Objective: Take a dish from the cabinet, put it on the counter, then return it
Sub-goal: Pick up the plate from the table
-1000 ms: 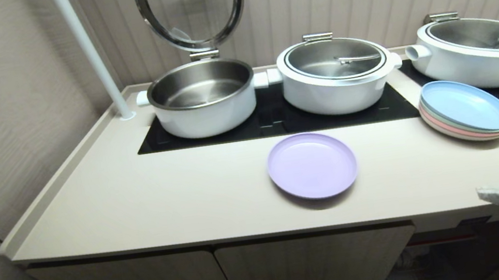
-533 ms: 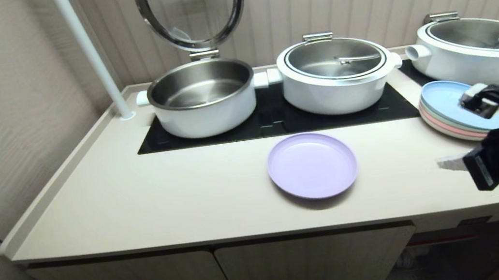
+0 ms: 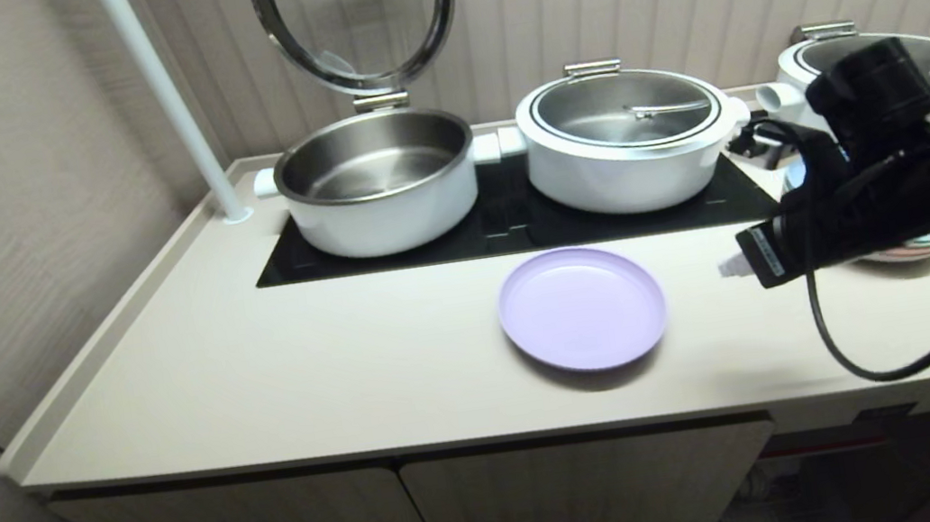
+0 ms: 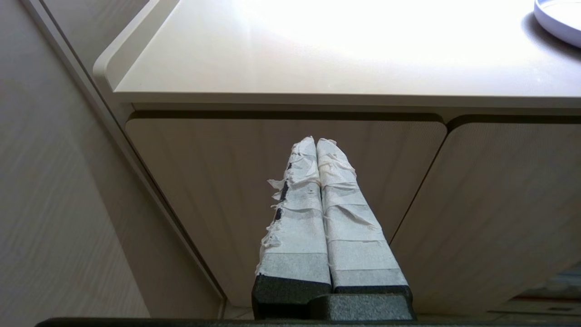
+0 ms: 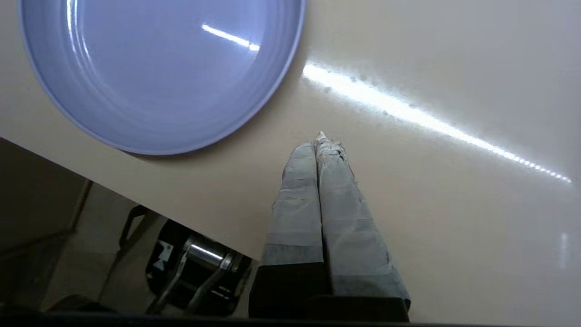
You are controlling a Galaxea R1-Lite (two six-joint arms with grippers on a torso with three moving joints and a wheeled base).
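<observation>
The dish (image 3: 582,308) lies flat and empty on the desk (image 3: 309,383), in front of the cooktop (image 3: 514,222) and near the front edge, above the closed cabinet (image 3: 464,516) doors. The right end effector (image 3: 728,267) hovers over the desk just right of the dish, apart from it, fingers pressed together and holding nothing. The left end effector (image 4: 316,144) sits low before a cabinet door, likewise closed and empty. On the cooktop, the left pot (image 3: 376,180) stands open and empty with its lid (image 3: 355,17) raised; the middle pot (image 3: 625,138) is lidded. The arm hides most of a plate stack (image 3: 913,245) to the right
</observation>
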